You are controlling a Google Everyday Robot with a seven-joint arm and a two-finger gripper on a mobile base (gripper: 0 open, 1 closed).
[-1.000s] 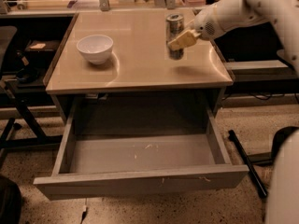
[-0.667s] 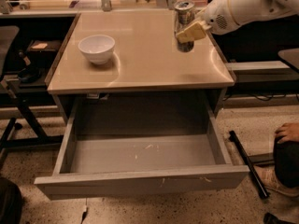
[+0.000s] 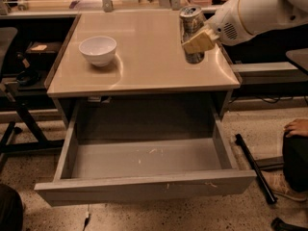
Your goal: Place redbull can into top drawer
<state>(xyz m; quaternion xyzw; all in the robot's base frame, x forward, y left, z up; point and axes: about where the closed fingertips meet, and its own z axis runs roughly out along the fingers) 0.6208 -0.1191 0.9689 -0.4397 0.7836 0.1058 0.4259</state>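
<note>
The redbull can is a slim silver can with a pull-tab top, held upright above the right side of the beige table top. My gripper reaches in from the right and is shut on the can; one beige finger crosses its front. The top drawer is pulled wide open below the table, a wide shallow grey box with whitish scuffs on its floor and nothing in it. The can is above and behind the drawer's right part.
A white bowl stands on the table's left part. A person's hand and knee are at the right edge, with a black rod on the floor. Dark shelving and a stand leg are at the left.
The gripper has carried the can a little up and to the right. The view has not shifted. A person's hand has come in at the right.
</note>
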